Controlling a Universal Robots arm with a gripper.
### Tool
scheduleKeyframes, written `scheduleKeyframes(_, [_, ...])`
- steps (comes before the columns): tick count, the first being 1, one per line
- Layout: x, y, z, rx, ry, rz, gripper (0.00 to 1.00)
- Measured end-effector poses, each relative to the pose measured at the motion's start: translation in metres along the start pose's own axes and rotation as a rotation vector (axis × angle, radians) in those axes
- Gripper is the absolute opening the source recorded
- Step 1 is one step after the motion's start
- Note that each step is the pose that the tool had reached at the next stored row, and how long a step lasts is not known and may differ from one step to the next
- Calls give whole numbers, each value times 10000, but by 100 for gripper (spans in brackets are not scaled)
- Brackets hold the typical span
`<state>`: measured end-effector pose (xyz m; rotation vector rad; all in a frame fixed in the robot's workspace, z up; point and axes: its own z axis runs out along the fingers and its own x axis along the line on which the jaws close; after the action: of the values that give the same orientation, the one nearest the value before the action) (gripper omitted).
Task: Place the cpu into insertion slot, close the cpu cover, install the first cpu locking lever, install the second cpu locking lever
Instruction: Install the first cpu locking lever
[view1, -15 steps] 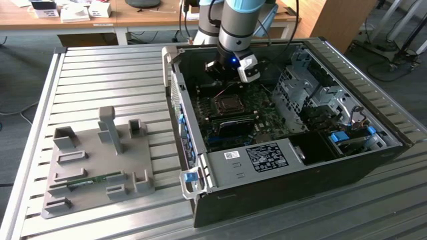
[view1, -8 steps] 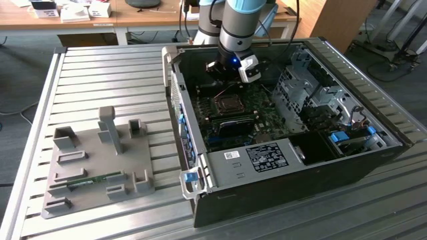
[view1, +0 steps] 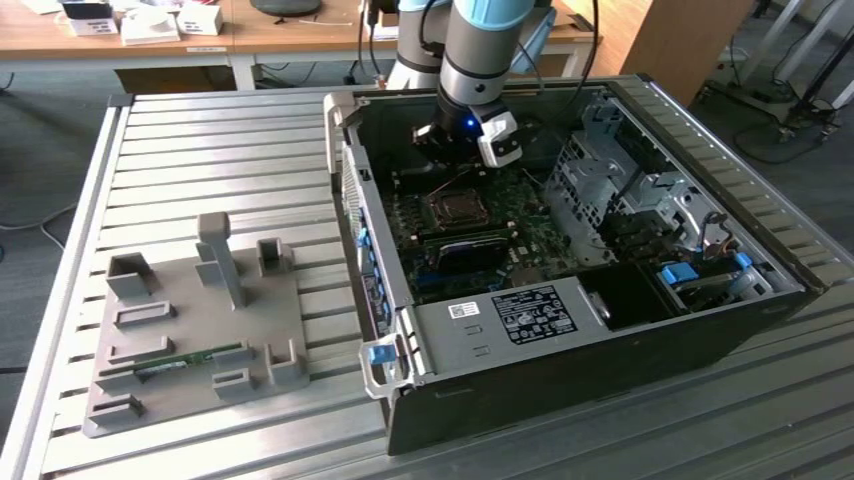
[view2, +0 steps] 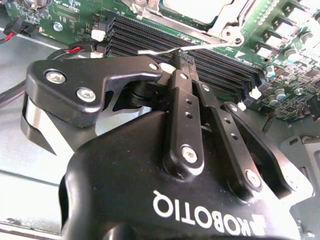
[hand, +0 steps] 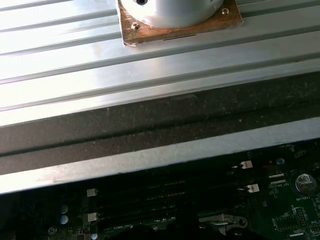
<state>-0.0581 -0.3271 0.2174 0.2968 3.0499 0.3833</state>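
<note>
In the exterior view my gripper (view1: 451, 158) hangs inside the open computer case, just behind the cpu socket (view1: 461, 208) on the green board. In the second wrist view the pale face of the cpu (view2: 197, 7) lies in the socket, with the silvery cpu cover (view2: 223, 29) lying flat around it. A thin silvery locking lever (view2: 210, 46) slants away from the socket's corner, and its free end meets my fingertips. My gripper (view2: 172, 61) is shut, with its tips together at that rod. The rod is not pinched.
Black memory slots (view2: 150, 42) run beside the socket. Drive cages (view1: 627, 200) and the case walls (view1: 350, 190) close in the board. A grey fixture plate (view1: 200, 330) lies on the slatted metal table (view1: 200, 140) at the exterior view's left.
</note>
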Motion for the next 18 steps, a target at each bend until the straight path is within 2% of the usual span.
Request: scheduleKeyframes(18, [-37,5,10,2,0,0,11])
